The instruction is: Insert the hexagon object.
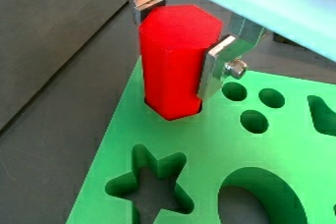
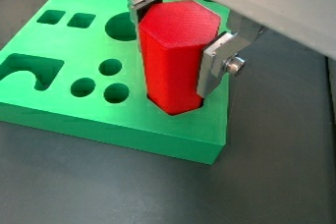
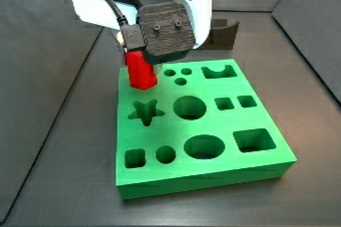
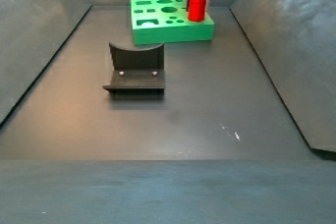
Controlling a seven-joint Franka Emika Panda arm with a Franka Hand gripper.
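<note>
The hexagon object (image 1: 171,66) is a bright red hexagonal peg. It stands upright at a corner of the green board (image 1: 203,154), its lower end in a hole there, most of its length above the surface. My gripper (image 1: 184,36) is shut on it, one silver finger on each side of its upper part. Both wrist views show this; peg (image 2: 171,66), gripper (image 2: 178,41), board (image 2: 132,130). In a side view the peg (image 3: 138,70) hangs under the gripper (image 3: 144,57) at the board's far left corner (image 3: 200,176). It also shows small in the other side view (image 4: 197,7).
The board has several shaped holes: a star (image 1: 151,184), circles (image 3: 204,146) and squares (image 3: 256,141). The dark fixture (image 4: 134,69) stands on the grey floor away from the board; it also shows behind the board (image 3: 224,34). Grey walls enclose the floor.
</note>
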